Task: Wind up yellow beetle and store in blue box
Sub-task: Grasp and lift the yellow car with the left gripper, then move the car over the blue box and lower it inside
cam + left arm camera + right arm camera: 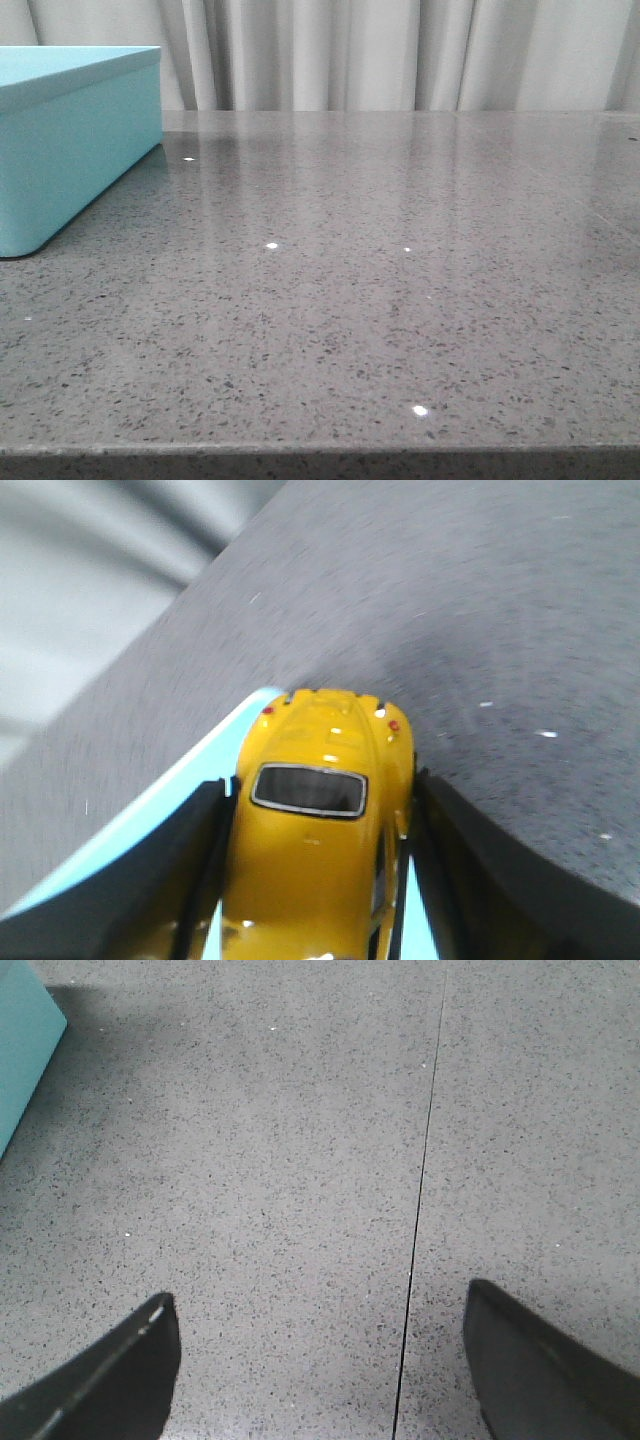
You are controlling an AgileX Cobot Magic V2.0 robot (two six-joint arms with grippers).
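The left claw (315, 880) is closed on the yellow beetle (325, 840), its fingers (180, 880) pressing both flanks, and carries it just above the blue box (70, 150), which stands at about 10 o'clock on the worktop (380, 300). The right claw (320, 1360) hangs wide open and empty. I think the car should be lowered well inside the rim before releasing, so it does not bounce

The table (380, 300) is a grey speckled stone-like slab, polished enough to reflect light spots and the curtain (400, 50), which is pale pleated cloth. The blue box (70, 150) has smooth, plain, satin-finish walls. The yellow beetle (325, 830) carries glossy yellow paint with highlights and a dark, shiny window. The left gripper's fingers (150, 890) and the right gripper's fingers (110, 1380) look matt black.
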